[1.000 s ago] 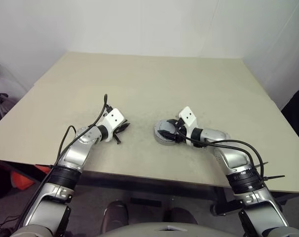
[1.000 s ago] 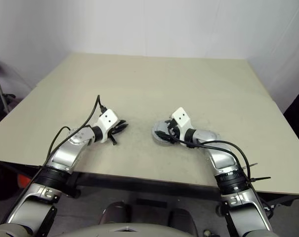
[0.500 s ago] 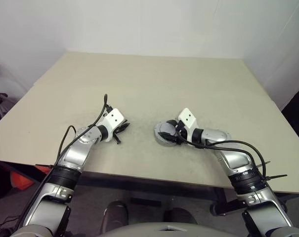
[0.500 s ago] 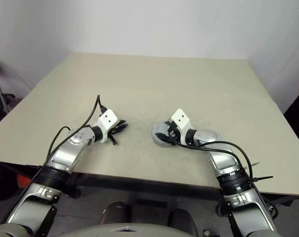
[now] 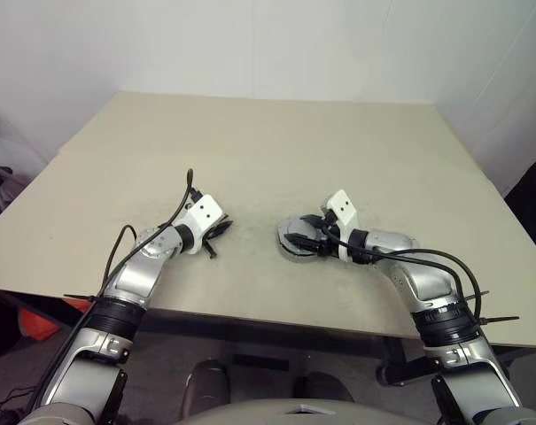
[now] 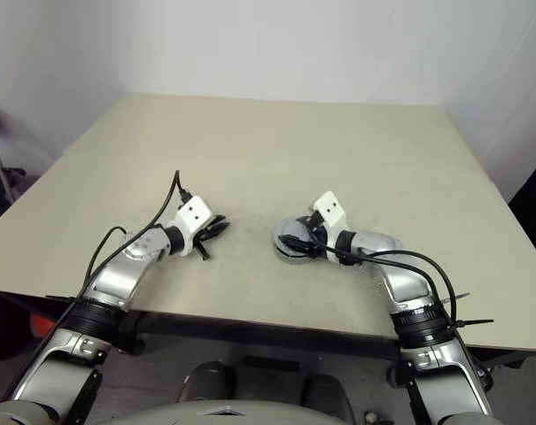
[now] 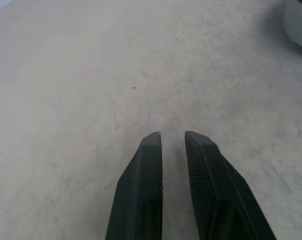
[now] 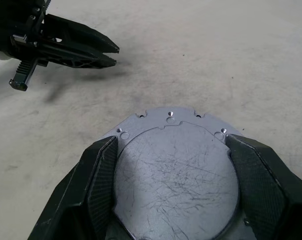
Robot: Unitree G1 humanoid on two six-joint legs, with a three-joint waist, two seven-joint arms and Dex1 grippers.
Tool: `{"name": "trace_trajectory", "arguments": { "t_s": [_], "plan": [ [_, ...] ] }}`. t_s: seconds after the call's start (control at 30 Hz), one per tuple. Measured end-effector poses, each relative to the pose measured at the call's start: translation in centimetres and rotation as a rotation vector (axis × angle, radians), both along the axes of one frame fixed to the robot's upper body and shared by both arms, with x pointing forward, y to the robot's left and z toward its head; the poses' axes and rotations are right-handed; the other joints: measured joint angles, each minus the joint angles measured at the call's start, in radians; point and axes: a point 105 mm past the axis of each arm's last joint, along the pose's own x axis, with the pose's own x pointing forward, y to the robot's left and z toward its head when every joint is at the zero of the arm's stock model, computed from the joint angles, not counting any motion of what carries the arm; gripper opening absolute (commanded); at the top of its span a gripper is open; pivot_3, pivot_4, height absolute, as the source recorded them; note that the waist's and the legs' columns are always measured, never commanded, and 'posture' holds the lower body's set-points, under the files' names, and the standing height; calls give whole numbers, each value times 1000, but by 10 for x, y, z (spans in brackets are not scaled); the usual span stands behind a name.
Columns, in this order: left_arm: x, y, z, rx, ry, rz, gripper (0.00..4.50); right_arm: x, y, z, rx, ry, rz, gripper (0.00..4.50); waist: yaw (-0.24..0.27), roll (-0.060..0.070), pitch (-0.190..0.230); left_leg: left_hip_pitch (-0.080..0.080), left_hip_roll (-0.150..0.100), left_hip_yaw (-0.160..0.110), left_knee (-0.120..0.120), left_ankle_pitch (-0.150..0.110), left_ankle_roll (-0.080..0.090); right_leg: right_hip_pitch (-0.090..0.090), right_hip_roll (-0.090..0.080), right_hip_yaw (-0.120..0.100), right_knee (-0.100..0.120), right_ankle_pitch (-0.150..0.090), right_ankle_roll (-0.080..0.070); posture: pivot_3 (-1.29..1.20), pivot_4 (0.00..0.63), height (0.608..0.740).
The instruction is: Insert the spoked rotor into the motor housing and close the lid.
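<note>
The lid (image 8: 175, 175), a dull grey disc with a scratched plain face and a notched rim, lies flat on the round grey motor housing (image 5: 290, 251) near the table's front middle. My right gripper (image 8: 170, 142) reaches over it from the right, one black finger pressed against each side of the lid's raised round part, shut on it. The housing's inside is covered and the spoked rotor is hidden. My left gripper (image 7: 173, 136) rests low over bare table to the left of the housing, its fingers (image 7: 143, 190) almost together with nothing between them.
The beige table (image 5: 276, 150) stretches wide behind and beside both arms, with white walls beyond. Its front edge runs just under my forearms. A cable (image 5: 183, 199) loops over the left wrist.
</note>
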Motion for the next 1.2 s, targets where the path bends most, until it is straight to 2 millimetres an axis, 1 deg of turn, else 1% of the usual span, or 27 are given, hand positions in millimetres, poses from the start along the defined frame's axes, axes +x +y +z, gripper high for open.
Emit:
{"name": "trace_trajectory", "arguments": {
  "t_s": [0.43, 1.2],
  "plan": [
    [-1, 2, -2, 10, 3, 3, 831, 0, 2, -5, -63, -45, 13, 3000, -4, 0, 0, 1, 0, 0, 0, 0, 0, 0, 0, 0, 0, 0, 0, 0, 0, 740],
    [-3, 1, -3, 13, 4, 2, 831, 4, 7, -9, -69, -54, -1, 3000, -8, -1, -1, 4, 0, 0, 0, 0, -1, 3, 0, 0, 1, 0, 0, 0, 0, 740]
  ]
}}
